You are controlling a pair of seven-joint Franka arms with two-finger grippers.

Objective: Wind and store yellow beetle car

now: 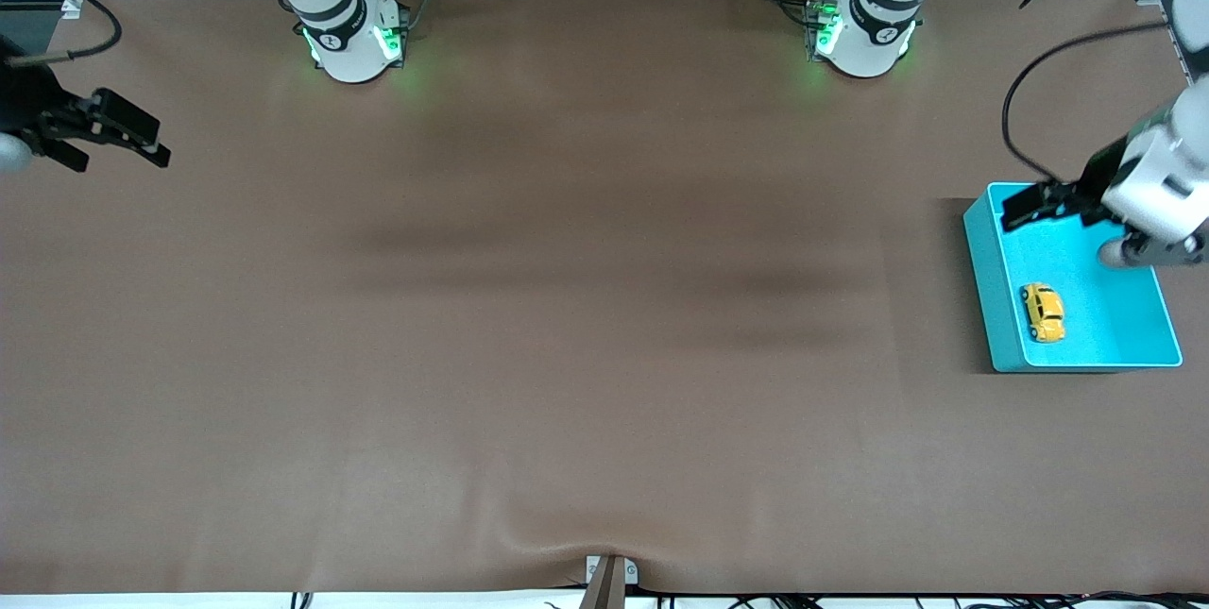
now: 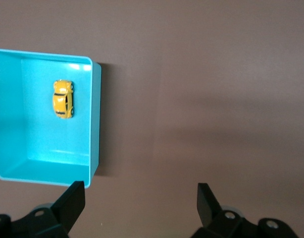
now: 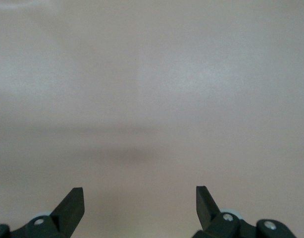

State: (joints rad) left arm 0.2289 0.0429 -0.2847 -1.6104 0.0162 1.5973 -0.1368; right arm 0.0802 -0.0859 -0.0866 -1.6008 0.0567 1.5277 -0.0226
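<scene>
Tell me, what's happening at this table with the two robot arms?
Nothing is being held right now. A tiny yellow-orange toy beetle car lies inside an open turquoise plastic bin at the left arm's end of the brown table. The left gripper hangs over the bin's edge, jaws open and empty. The right gripper waits over the table's right-arm end, jaws open too. The car looks already stored.

The yellow beetle car lies inside the turquoise bin on the brown table. The left claw hangs over the table beside the bin, fingers spread apart, empty.
</scene>
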